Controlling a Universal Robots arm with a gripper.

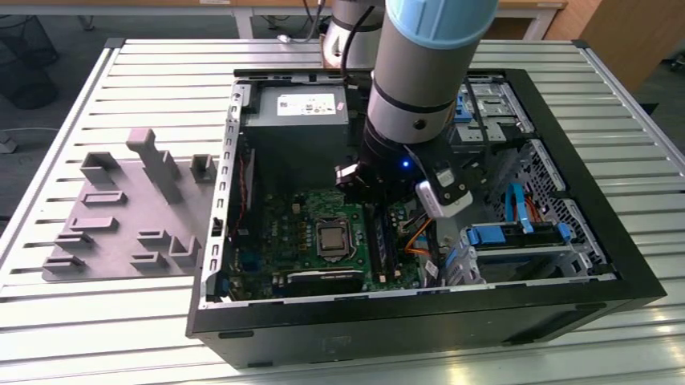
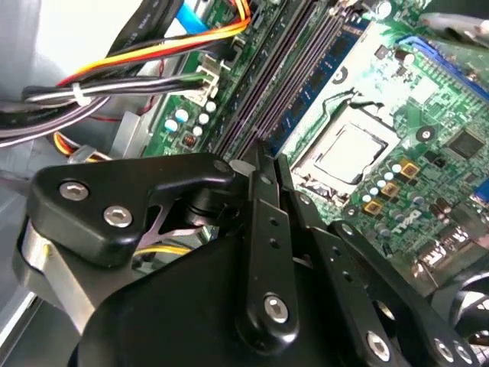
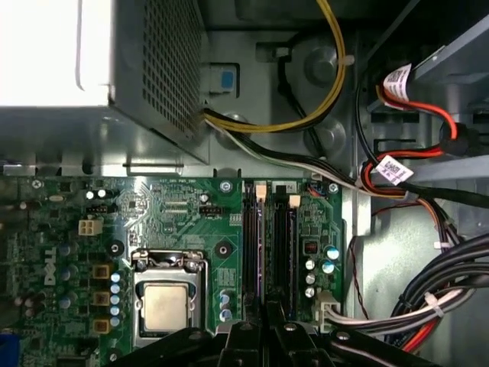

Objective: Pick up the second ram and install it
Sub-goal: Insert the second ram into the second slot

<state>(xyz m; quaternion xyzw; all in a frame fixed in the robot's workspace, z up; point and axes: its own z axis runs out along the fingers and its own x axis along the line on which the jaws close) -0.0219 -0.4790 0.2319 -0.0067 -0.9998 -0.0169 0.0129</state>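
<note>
The gripper (image 2: 261, 157) has its fingers squeezed together, low inside the computer case (image 1: 599, 265) and right over the black slots on the green board (image 2: 428, 115). The second ram (image 2: 317, 76) stands on its edge in a slot, and its near end reaches the fingertips. I think this is the putting-in step, and seating it needs a gentle, straight push down.

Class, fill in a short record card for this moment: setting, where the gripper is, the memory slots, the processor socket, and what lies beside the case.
setting: open computer case on a slatted table
gripper: gripper low over the memory slots
memory: a stick sits in one slot, beside the others
socket: processor bare, no cooler
beside case: grey holder at the exterior view's left
</note>
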